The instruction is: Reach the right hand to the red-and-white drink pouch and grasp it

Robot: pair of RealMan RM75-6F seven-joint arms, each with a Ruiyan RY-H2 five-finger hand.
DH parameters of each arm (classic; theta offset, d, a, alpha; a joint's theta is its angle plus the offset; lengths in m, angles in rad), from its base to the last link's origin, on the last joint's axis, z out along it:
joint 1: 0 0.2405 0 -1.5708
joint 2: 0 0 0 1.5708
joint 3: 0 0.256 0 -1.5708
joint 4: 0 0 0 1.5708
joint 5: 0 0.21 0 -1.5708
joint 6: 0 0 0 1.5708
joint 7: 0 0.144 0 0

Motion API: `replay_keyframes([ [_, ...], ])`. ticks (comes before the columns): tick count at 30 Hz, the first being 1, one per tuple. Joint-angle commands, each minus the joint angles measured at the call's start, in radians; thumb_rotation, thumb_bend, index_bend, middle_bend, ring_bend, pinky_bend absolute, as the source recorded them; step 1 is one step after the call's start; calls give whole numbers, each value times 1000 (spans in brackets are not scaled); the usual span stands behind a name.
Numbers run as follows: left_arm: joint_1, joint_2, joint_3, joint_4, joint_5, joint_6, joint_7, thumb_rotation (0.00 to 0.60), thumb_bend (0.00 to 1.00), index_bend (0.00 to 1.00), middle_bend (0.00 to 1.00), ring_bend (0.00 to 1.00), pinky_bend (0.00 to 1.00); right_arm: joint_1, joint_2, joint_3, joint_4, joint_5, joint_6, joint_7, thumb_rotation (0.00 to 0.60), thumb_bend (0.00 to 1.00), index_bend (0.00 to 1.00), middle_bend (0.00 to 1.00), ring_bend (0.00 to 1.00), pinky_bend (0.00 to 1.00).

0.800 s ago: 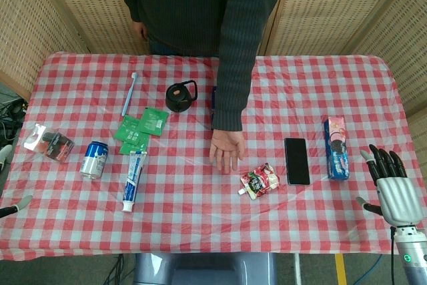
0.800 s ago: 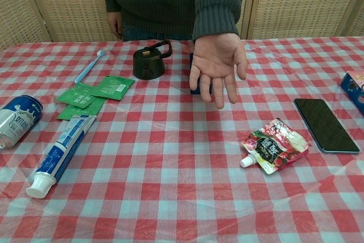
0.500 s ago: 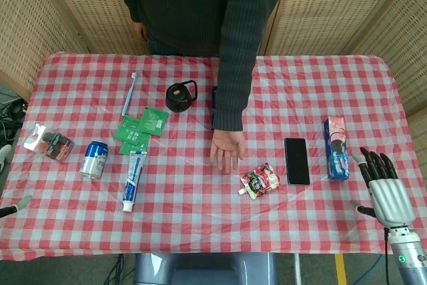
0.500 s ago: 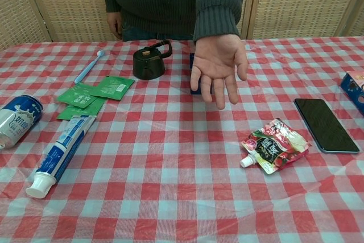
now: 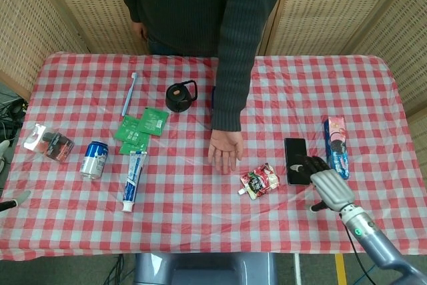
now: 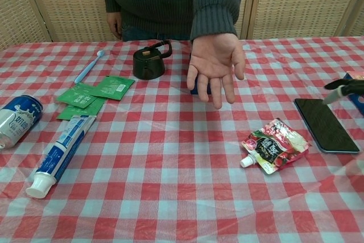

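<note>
The red-and-white drink pouch (image 5: 260,181) (image 6: 274,145) lies flat on the checked tablecloth, its white spout pointing toward the near left. My right hand (image 5: 325,183) hovers to the right of it, over the near end of a black phone (image 5: 296,160), with fingers spread and nothing held. In the chest view only its dark fingertips (image 6: 344,87) enter at the right edge, above the phone (image 6: 325,124). My left hand (image 5: 13,199) shows only as a sliver at the far left edge.
A person's open palm (image 5: 225,152) (image 6: 215,64) hangs over the table just behind-left of the pouch. A blue-and-pink box (image 5: 336,146) lies right of the phone. Toothpaste (image 5: 133,179), a blue can (image 5: 94,159), green sachets (image 5: 141,127), a toothbrush (image 5: 129,93) and a black kettle (image 5: 180,95) fill the left half.
My right hand has moved left and forward from the table's right edge to above the phone, nearer the pouch. The person's hand shifted slightly. The pouch has not moved.
</note>
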Motion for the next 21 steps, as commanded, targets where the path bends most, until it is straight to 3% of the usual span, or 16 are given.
replay_keyframes([
  [1, -8, -2, -6, 4, -16, -15, 4, 600, 0, 0, 0, 0, 0, 97, -74, 21, 44, 7, -119, 19, 600, 0, 197, 94, 9, 0],
  [6, -18, -4, -15, 13, -46, -40, 1, 600, 0, 0, 0, 0, 0, 163, -159, 47, 92, 53, -203, -33, 600, 0, 180, 93, 9, 0],
  [14, -24, 1, -23, 18, -63, -54, -12, 600, 0, 0, 0, 0, 0, 208, -250, 76, 173, 133, -249, -107, 600, 6, 184, 107, 34, 12],
  [16, -24, 2, -23, 19, -64, -53, -16, 600, 0, 0, 0, 0, 0, 218, -262, 79, 185, 155, -265, -129, 600, 43, 226, 194, 131, 98],
  [20, -21, 1, -21, 23, -62, -51, -23, 600, 0, 0, 0, 0, 0, 225, -286, 90, 205, 192, -252, -187, 600, 191, 517, 552, 519, 539],
  [21, -21, 0, -21, 24, -62, -51, -24, 600, 0, 0, 0, 0, 0, 224, -289, 92, 207, 196, -246, -195, 600, 212, 564, 598, 565, 588],
])
